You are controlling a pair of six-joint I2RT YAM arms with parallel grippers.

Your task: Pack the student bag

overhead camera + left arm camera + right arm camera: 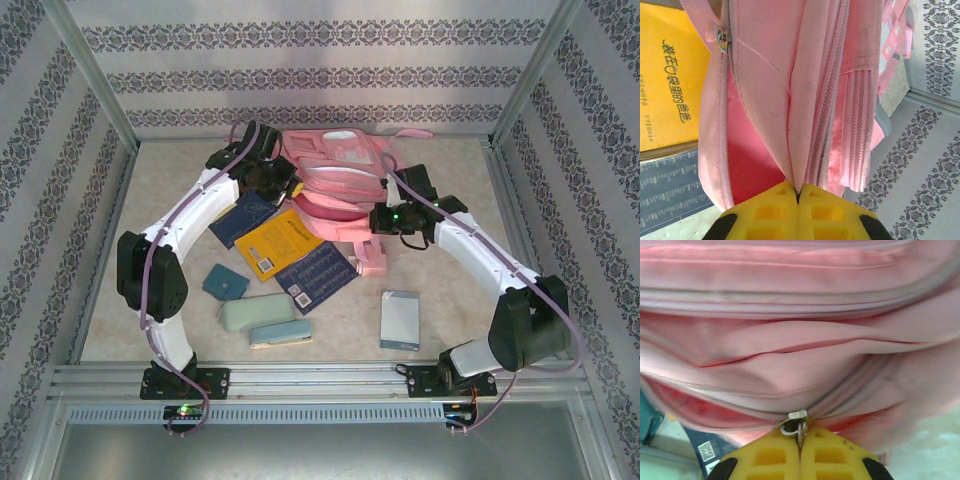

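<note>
The pink student bag (335, 175) lies at the far middle of the table (450, 290), stretched between both arms; the left gripper (798, 192) pinches its seam fabric; the right gripper (800, 440) clamps the zipper pull (796, 422), the zip track running crosswise just beyond its fingertips.

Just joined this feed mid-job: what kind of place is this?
Probably a lab test cell: a tabletop boxed in by aluminium frame posts and patterned wallpaper panels, with a pink backpack on it.
</note>
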